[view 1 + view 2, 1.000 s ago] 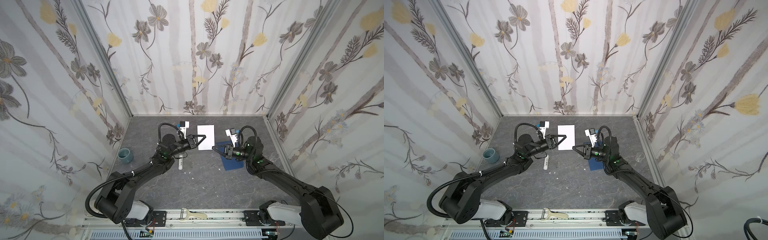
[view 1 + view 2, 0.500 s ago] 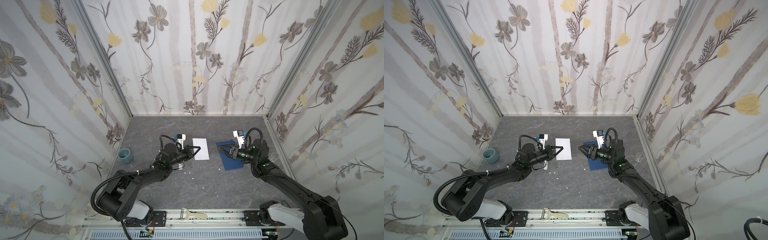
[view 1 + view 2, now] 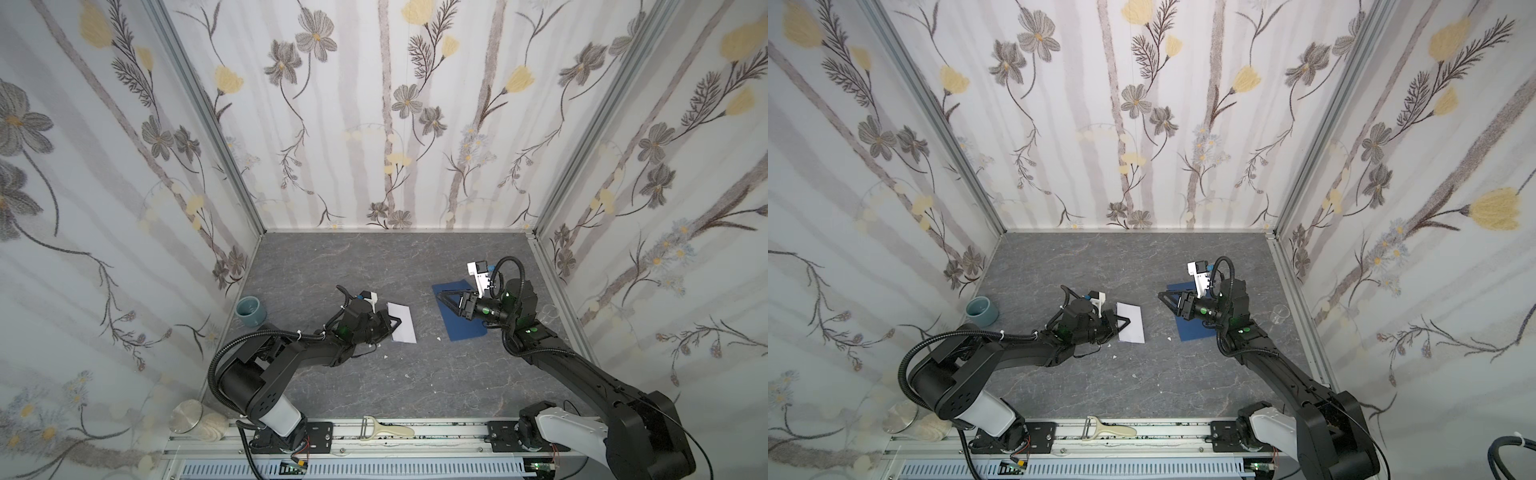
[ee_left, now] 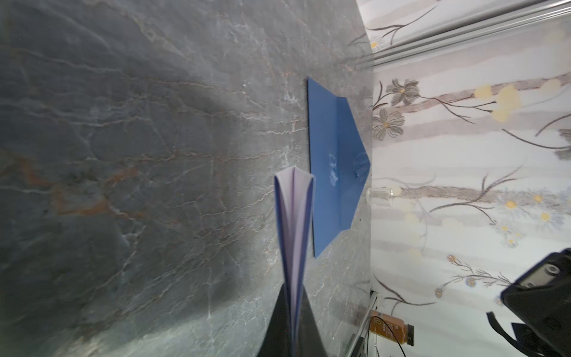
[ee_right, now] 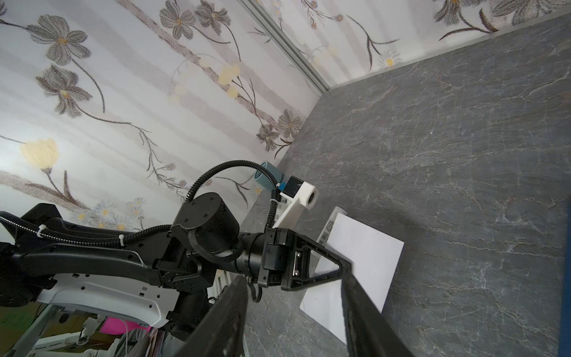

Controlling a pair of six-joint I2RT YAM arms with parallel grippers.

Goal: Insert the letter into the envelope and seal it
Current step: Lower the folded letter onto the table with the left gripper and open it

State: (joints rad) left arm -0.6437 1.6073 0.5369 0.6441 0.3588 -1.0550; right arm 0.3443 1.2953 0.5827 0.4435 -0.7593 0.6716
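Left gripper (image 3: 398,322) is clamped on the left edge of the folded letter (image 3: 406,330), white back up, low over the table (image 3: 374,257), left of centre. Envelope (image 3: 461,328) lies flat to the letter's right, flap open, bare table between them. Right gripper (image 3: 441,297) is part open and empty, over the envelope's far-left corner.

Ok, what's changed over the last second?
The left gripper, shut on the folded letter, carried it from the back middle toward the front. The right gripper opened, left the letter's edge and pulled back right, over the envelope. The envelope and the cup stayed put.
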